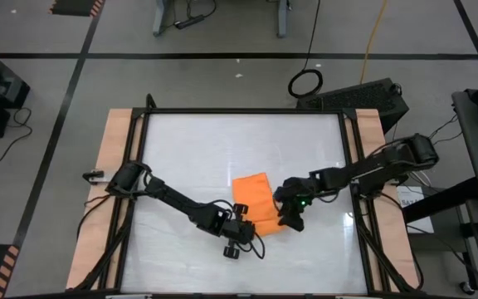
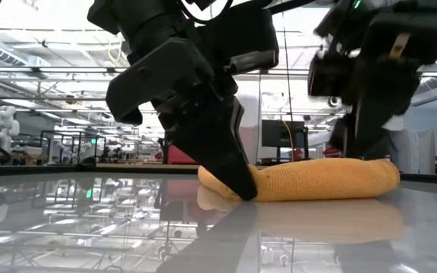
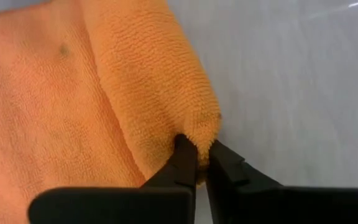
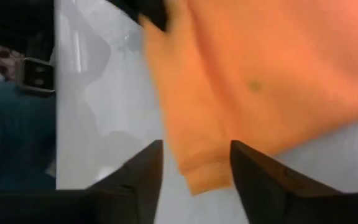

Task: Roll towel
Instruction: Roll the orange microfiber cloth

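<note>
The orange towel (image 1: 254,202) lies on the white tabletop, partly rolled into a low thick fold; it also shows in the low view (image 2: 317,179). My left gripper (image 1: 250,227) is at the towel's near left corner and is shut on the end of the rolled fold (image 3: 166,81). My right gripper (image 1: 288,221) is open at the towel's near right side. Its two fingers stand on either side of a towel corner (image 4: 202,177), and I see no touch. My left gripper pinches the end of the towel's rolled-over fold (image 3: 199,132) between its two fingertips. In the low view the fingers (image 2: 237,178) slant down from above and reach the table at the roll's end. The towel lies on the table, slack.
The white tabletop (image 1: 189,149) is framed by a black rail and wooden side strips (image 1: 114,166). Bare surface lies on the far side and to the left of the towel. A black case (image 1: 359,98) sits beyond the table's far right corner.
</note>
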